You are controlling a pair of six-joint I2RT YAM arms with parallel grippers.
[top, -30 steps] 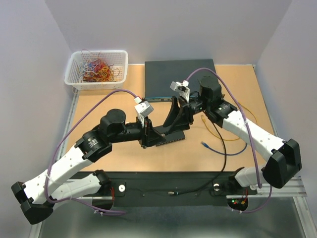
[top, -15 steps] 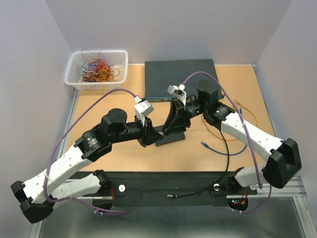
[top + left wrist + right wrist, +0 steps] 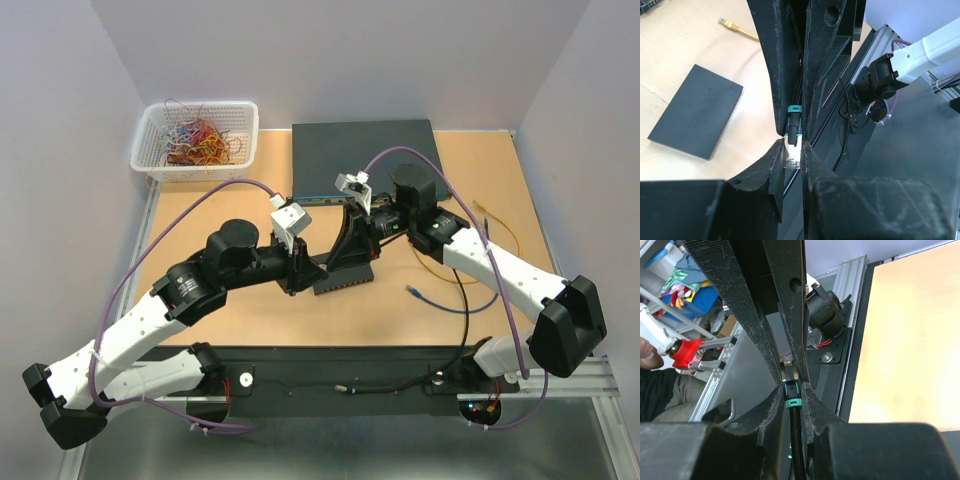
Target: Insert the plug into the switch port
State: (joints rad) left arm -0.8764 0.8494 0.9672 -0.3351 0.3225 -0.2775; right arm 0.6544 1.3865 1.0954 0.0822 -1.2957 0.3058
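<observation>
The plug [image 3: 793, 150] is a clear connector with a teal boot [image 3: 792, 401] on a black braided cable. It hangs in the air between both grippers, above the table's middle. My left gripper [image 3: 792, 148] is shut on the clear tip. My right gripper [image 3: 792, 389] is shut on the teal boot just behind it, fingertip to fingertip with the left. In the top view the two grippers meet at about [image 3: 335, 264]. The switch [image 3: 365, 150] is a dark box at the back of the table, its port row [image 3: 320, 198] facing the arms.
A flat black slab [image 3: 695, 112] lies on the wooden table under the grippers. A yellow cable [image 3: 480, 215] and a blue cable [image 3: 415, 292] lie to the right. A white basket [image 3: 196, 140] of coloured wires stands at the back left.
My right gripper has closed onto the plug's teal boot and its arm has edged left. The left gripper has kept its hold while shifting and turning slightly.
</observation>
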